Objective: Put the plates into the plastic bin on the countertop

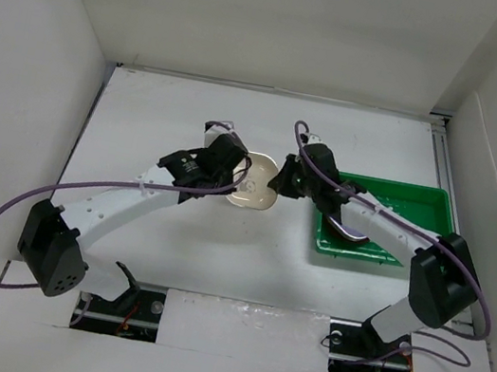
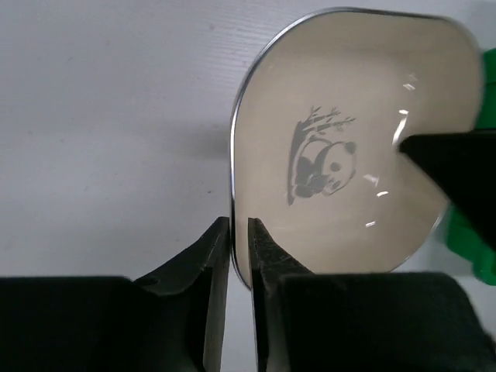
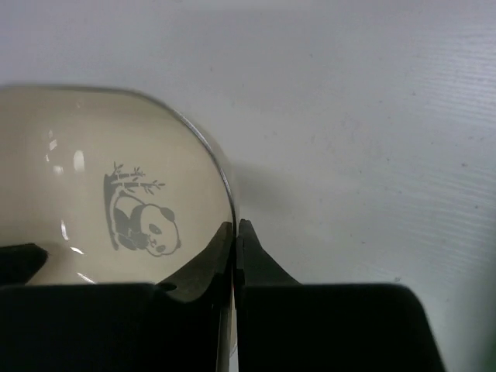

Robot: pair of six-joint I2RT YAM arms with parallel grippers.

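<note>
Right claw grips cream plate [image 1: 254, 194], left claw is open around its edge, both masking its rims.

I see two plates: one in the bin, the other cream, rounded-square and glossy, with a thin grey rim and a small panda-and-bamboo drawing in its well. It is face up and roughly level over the plain white countertop [image 1: 217, 258], just left of the bin [image 1: 393, 186]. My right gripper pinches one edge, and my left gripper [image 2: 239, 232] is open around the opposite edge. The bin is bright green, shallow and rectangular, lying flat on the countertop's right side.
</note>
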